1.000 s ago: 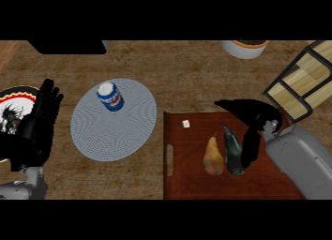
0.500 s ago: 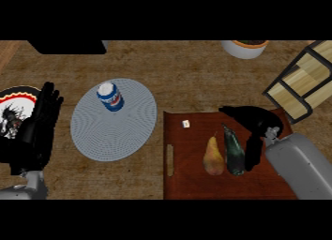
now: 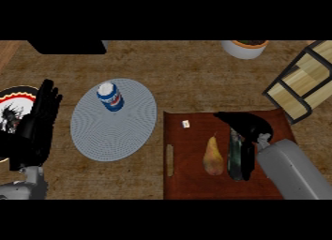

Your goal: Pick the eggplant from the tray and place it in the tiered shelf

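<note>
The eggplant [image 3: 234,157], dark and long, lies on the dark red tray [image 3: 189,185] just right of a yellow pear [image 3: 212,157]. My right hand [image 3: 246,125] hovers over the eggplant's far end. Its fingers point left and its thumb runs straight down the eggplant's right side, not curled round it. The tiered shelf [image 3: 302,83], light wood in a black frame, stands at the upper right beyond the tray. At the left edge my left hand [image 3: 36,124] rests open, fingers up, over a patterned plate [image 3: 3,110].
A blue can [image 3: 110,96] stands on a round grey mat [image 3: 113,119] left of the tray. A white bowl [image 3: 245,48] sits at the back, and a black object [image 3: 66,46] at the back left. A small white tag [image 3: 186,123] lies on the tray.
My right hand has moved left and down onto the tray, from near the shelf to over the eggplant's far end, its thumb now alongside it. The left hand has barely shifted.
</note>
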`<state>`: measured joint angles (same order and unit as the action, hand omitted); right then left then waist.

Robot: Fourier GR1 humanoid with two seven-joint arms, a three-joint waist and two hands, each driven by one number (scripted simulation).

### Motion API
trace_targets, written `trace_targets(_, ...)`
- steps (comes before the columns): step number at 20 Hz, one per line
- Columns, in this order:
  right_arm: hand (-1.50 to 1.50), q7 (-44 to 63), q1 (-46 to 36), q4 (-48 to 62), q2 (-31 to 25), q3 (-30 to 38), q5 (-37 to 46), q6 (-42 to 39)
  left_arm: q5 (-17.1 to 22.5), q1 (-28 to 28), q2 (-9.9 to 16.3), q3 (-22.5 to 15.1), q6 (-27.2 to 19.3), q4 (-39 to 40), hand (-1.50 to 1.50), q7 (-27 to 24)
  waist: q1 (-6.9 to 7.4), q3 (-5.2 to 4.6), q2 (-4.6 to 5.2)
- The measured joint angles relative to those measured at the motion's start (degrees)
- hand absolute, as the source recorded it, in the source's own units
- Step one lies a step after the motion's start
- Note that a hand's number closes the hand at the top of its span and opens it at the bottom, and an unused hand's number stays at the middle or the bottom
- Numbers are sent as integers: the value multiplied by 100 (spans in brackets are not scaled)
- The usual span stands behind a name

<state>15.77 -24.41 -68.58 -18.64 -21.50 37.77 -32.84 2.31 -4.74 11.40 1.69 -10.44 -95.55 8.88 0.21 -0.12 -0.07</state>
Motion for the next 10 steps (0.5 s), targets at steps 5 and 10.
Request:
trace_targets(5, 150, -110, 18, 168, 196, 159, 266, -119, -13, 13, -18, 114, 141, -12, 0, -18, -3, -20, -20)
trace_targets(10, 150, -429, 52, 212, 182, 64, 600, -23, -56, 55, -54, 149, 197, 28, 0, -81, 7, -55, -66)
